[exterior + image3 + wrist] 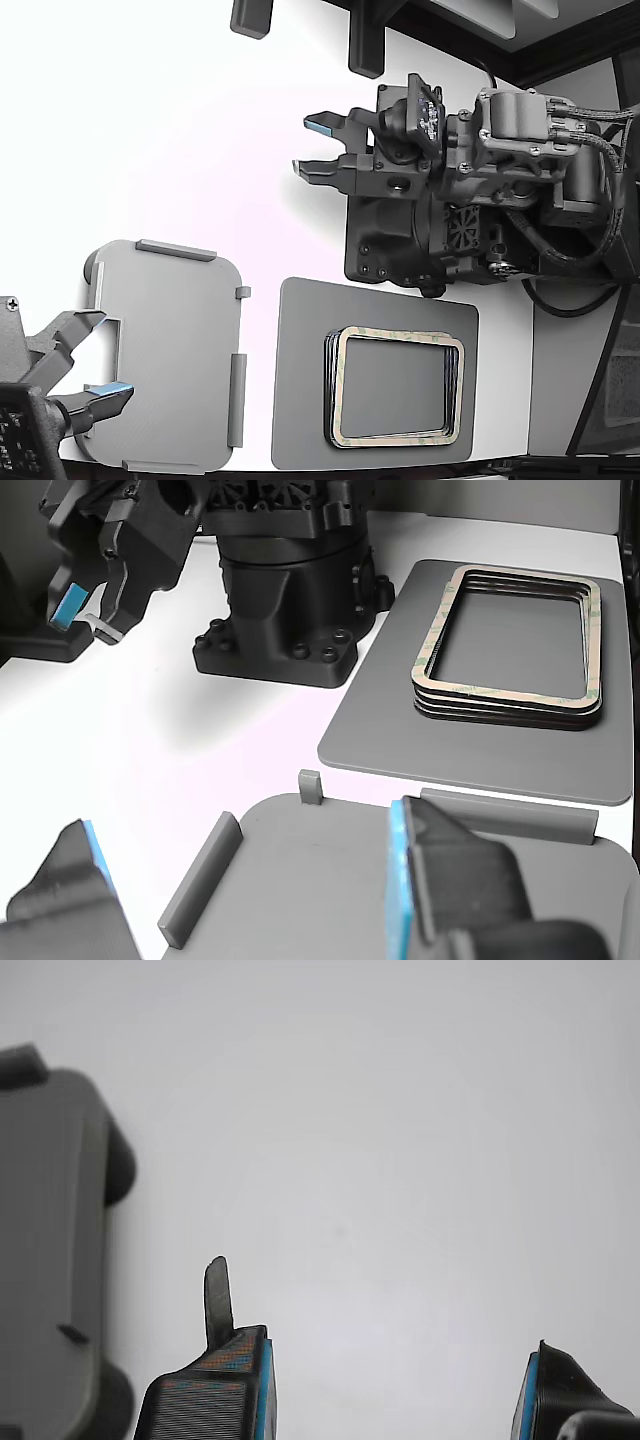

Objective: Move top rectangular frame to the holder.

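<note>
Black hand (395,1395), blue-padded fingertips (264,1390)

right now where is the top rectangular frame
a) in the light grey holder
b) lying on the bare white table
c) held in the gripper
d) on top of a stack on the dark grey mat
d: the top rectangular frame lies on a stack of dark frames on the dark grey mat, while the holder holds no frame and the gripper is open with nothing between its fingers.

Bright, even overhead lighting; white table (180,130) overexposed to near-featureless glare with a faint pink cast. Soft, short shadows beneath objects. Foreground fingers (215,1390) blurred in wrist view; mild bending at exterior view's edges.
</note>
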